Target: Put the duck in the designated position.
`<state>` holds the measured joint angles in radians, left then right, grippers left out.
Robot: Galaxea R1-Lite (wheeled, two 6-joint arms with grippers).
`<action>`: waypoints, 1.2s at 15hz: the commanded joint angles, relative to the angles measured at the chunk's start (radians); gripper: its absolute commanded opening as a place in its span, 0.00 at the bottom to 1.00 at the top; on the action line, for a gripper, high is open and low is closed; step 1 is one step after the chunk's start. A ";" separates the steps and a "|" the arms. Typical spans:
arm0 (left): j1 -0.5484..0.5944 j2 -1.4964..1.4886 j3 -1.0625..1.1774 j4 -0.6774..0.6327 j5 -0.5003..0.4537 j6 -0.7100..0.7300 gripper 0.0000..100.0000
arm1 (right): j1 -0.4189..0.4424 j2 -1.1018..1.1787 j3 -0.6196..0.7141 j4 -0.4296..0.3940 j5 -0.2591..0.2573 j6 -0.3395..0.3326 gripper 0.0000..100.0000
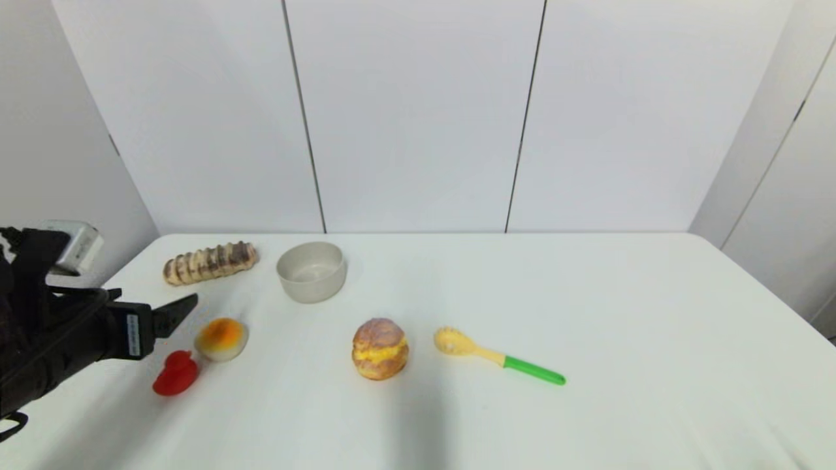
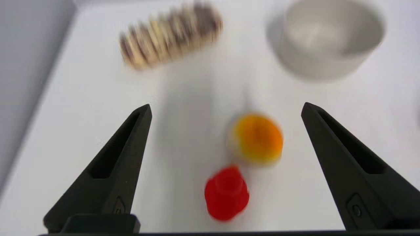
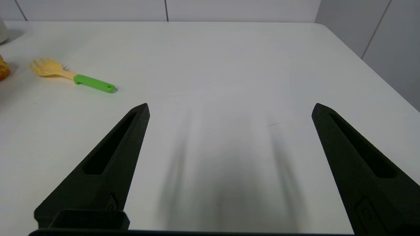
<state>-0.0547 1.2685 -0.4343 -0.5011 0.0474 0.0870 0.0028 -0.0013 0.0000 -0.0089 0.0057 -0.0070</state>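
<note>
The duck [image 2: 226, 193] is a small toy, red all over, with a round head on a squat flat-bottomed body, and it stands on the white table [image 1: 588, 313] free of any grip. The left gripper [image 2: 226, 109] hangs above the table with its two black fingers [image 2: 124, 157] spread wide; the duck lies in the gap between them, nearer their bases than their tips, touching neither. Just past the duck, also between the fingers, sits a round bun [image 2: 257, 139] with an orange top, close beside the duck. Farther out beyond the fingertips is a pale bowl [image 2: 331, 39], with nothing showing inside it, and a ridged brown and cream bread loaf [image 2: 170, 37] lies off toward the other fingertip. The right gripper [image 3: 229, 105] is well apart over bare table, fingers wide too and holding nothing, with a yellow fork with a green handle [image 3: 73, 77] out past one fingertip. A cream puff [image 1: 380, 349] stands between bun and fork
</note>
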 commanded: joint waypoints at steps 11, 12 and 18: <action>-0.002 -0.357 -0.365 0.260 -0.017 0.261 1.00 | 0.000 0.001 0.000 0.000 0.000 -0.001 1.00; -0.001 -0.382 -0.357 0.276 -0.017 0.261 1.00 | 0.000 0.001 0.000 0.000 0.000 -0.001 1.00; 0.044 -0.649 -0.225 0.547 -0.012 0.235 1.00 | 0.000 0.001 0.000 0.000 0.000 -0.001 1.00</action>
<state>-0.0447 0.7619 -0.7489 0.0096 0.0321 0.3338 0.0028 -0.0013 0.0000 -0.0091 0.0053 -0.0077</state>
